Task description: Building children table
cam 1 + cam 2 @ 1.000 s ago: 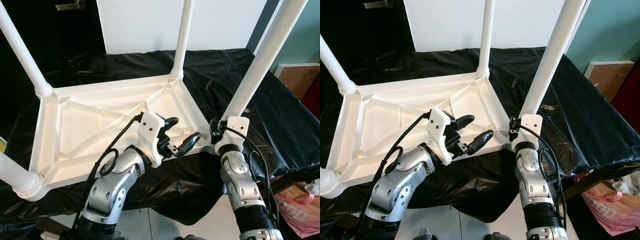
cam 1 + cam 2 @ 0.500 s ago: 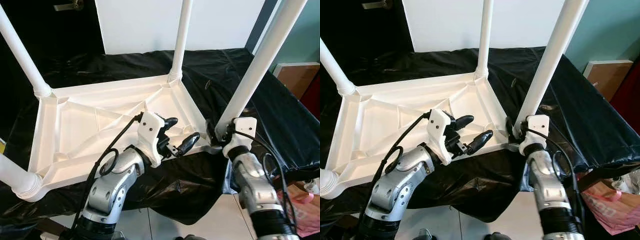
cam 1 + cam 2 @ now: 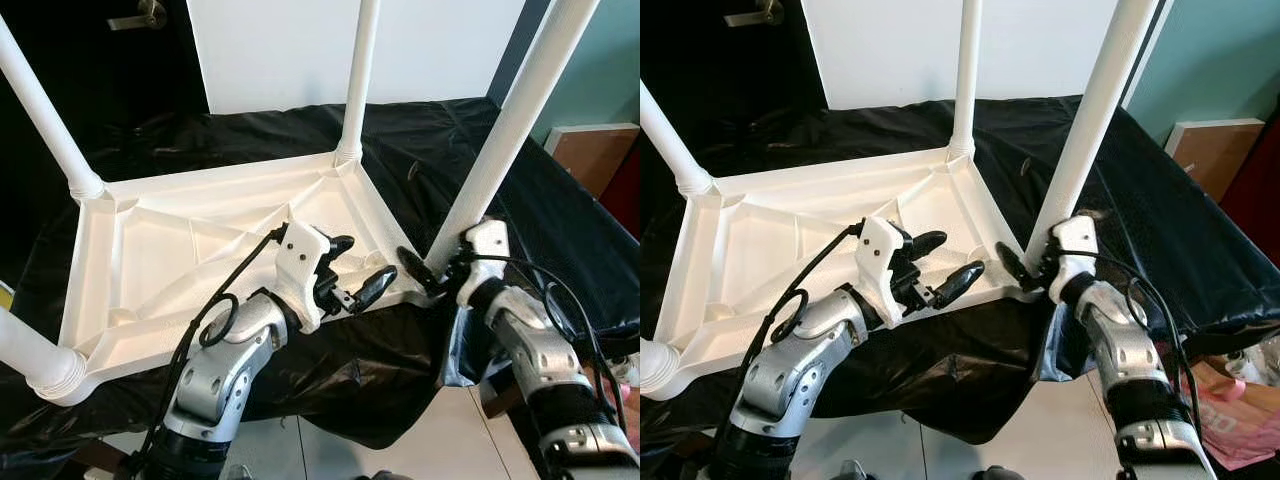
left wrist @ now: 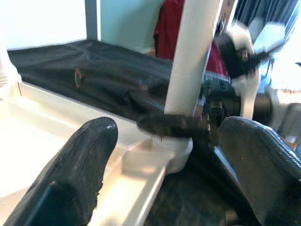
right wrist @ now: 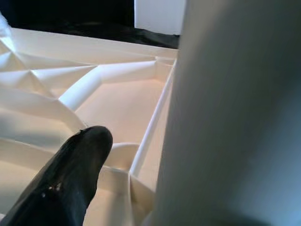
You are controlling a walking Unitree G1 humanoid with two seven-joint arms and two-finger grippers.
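The white children's table (image 3: 150,250) lies upside down on a black cloth, its legs pointing up. My left gripper (image 3: 365,260) hovers open over the underside near the near-right corner, holding nothing. My right gripper (image 3: 432,262) reaches in from the right at the base of the near-right leg (image 3: 510,120). One black finger (image 3: 408,262) lies in front of the leg's collar; the other is hidden behind the leg. In the right wrist view that finger (image 5: 70,179) stands apart from the leg (image 5: 235,117), so this gripper is open around it.
A leg stands at each other corner: far left (image 3: 45,110), far right (image 3: 358,80), near left (image 3: 30,360). The cloth-covered surface (image 3: 560,230) drops off at its front edge. A white panel (image 3: 300,50) stands behind, a wooden box (image 3: 600,160) to the right.
My right arm has swung from below the near-right leg round to its right side, the wrist turning about the leg's base. The left arm has stayed put.
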